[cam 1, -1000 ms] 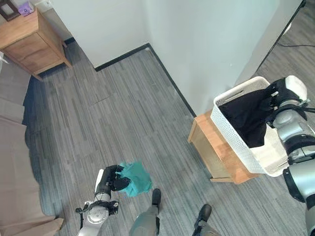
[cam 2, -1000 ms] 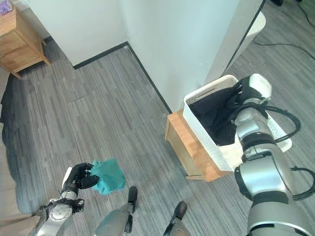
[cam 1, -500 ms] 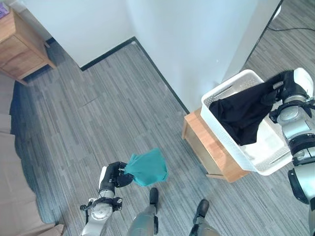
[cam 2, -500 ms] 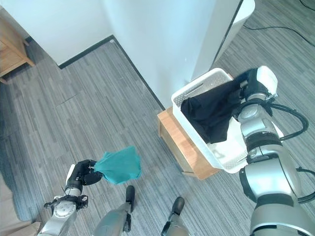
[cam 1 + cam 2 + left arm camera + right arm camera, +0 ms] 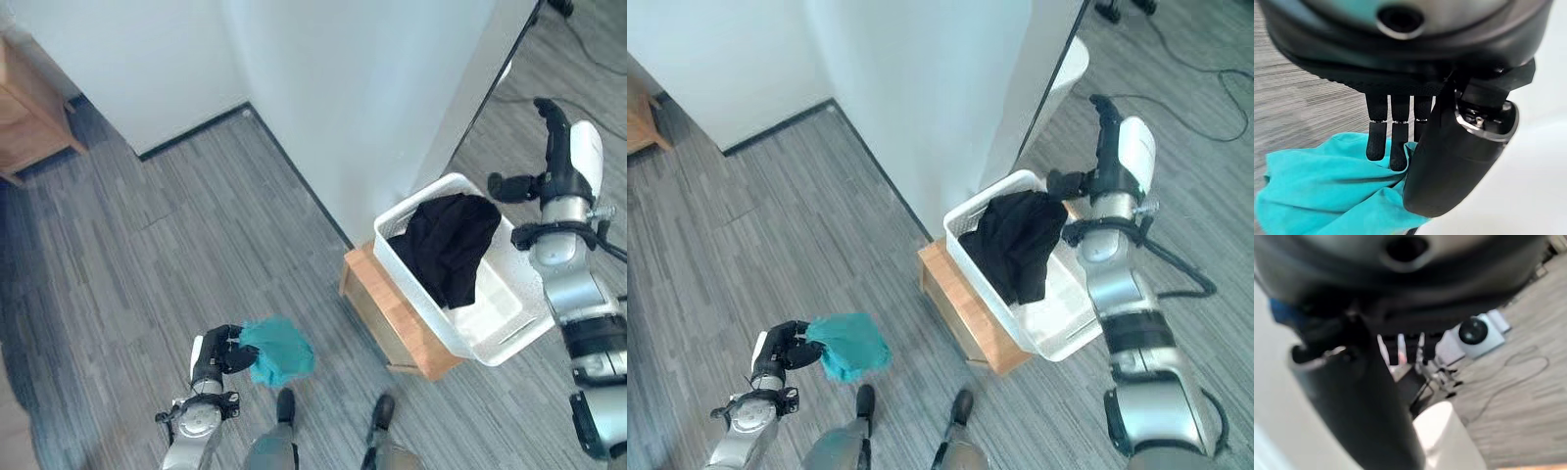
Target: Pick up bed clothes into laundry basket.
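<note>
Where half a second ago the right hand (image 5: 562,162) was pinching the black cloth (image 5: 449,242) over the basket (image 5: 497,341), it has now let go and lifted clear to the far right, fingers straight and empty; the cloth has dropped in, so one garment counts as delivered. The cloth lies crumpled in the far left part of the basket, one fold hanging over the far rim, dark and limp against the white perforated walls. The basket sits on a low wooden stand (image 5: 380,304) beside the white wall (image 5: 343,88). The left hand (image 5: 217,358), low at near left over the grey plank floor (image 5: 147,255), has its fingers (image 5: 1392,142) and thumb curled tight on a teal cloth (image 5: 1327,191), which hangs bunched from the grip, well apart from the basket; it is the piece yet to be carried across
</note>
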